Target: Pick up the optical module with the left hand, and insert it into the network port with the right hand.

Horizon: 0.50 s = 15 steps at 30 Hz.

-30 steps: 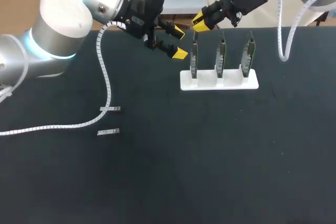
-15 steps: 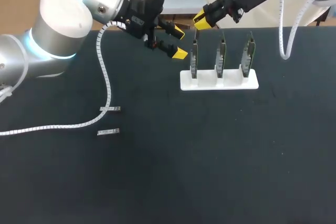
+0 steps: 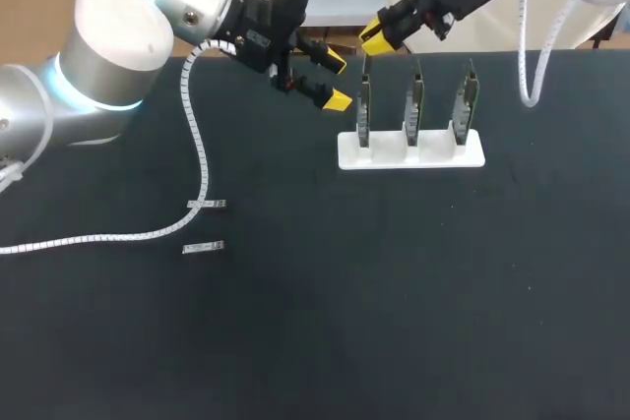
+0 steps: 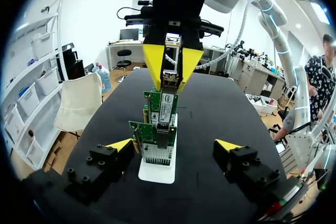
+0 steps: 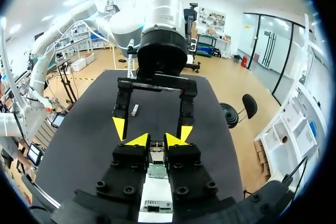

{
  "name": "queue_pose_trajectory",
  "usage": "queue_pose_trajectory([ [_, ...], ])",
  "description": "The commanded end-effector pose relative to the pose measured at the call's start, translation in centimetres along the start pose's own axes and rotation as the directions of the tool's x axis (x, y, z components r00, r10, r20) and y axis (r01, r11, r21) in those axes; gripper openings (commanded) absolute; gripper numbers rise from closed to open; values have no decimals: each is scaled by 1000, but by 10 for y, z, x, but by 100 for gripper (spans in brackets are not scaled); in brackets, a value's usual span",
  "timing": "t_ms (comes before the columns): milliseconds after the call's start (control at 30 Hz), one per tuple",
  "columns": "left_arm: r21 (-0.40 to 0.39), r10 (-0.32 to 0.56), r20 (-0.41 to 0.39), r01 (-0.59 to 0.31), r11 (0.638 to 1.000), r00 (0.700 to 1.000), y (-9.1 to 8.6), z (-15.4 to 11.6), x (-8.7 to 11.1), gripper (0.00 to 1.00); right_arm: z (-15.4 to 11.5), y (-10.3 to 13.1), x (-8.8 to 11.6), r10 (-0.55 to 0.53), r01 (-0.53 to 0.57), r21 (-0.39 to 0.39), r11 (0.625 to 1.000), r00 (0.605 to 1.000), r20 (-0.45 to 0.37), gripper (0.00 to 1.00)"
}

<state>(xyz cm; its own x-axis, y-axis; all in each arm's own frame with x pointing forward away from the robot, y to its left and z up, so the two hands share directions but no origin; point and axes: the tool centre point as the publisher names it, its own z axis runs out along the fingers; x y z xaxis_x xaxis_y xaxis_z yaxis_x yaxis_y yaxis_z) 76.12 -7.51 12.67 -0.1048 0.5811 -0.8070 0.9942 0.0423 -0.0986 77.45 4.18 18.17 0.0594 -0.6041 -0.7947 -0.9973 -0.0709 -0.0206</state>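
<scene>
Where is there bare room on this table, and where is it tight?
Bare: the near half of the table and the stretch right of the white card stand. Two small metal parts and a cable lie left of centre. Tight: the far edge, where left gripper and right gripper crowd the leftmost card.

My left gripper (image 3: pixel 336 79) hangs with fingers spread, near the white stand (image 3: pixel 433 156) holding three upright network cards (image 3: pixel 415 105). My right gripper (image 3: pixel 377 38), tips close together, sits above the leftmost card. Two optical modules (image 3: pixel 203 247) lie beside my left arm's cable (image 3: pixel 202 150).
</scene>
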Motion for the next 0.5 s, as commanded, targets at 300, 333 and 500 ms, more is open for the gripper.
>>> queue_pose_trajectory([
  [300, 5, -1, -5, 1, 1000, 1000, 2, 0, -1, 100, 4, 0, 5, -5, 5, 8, 1000, 1000, -20, 0],
  [333, 5, -1, -5, 1, 1000, 1000, 2, 0, -1, 100, 4, 0, 5, -4, 4, 7, 1000, 1000, -20, 0],
  [500, 5, -1, -5, 1, 1000, 1000, 2, 0, -1, 100, 5, 1, 6, 1, -1, 3, 1000, 1000, -22, 0],
])
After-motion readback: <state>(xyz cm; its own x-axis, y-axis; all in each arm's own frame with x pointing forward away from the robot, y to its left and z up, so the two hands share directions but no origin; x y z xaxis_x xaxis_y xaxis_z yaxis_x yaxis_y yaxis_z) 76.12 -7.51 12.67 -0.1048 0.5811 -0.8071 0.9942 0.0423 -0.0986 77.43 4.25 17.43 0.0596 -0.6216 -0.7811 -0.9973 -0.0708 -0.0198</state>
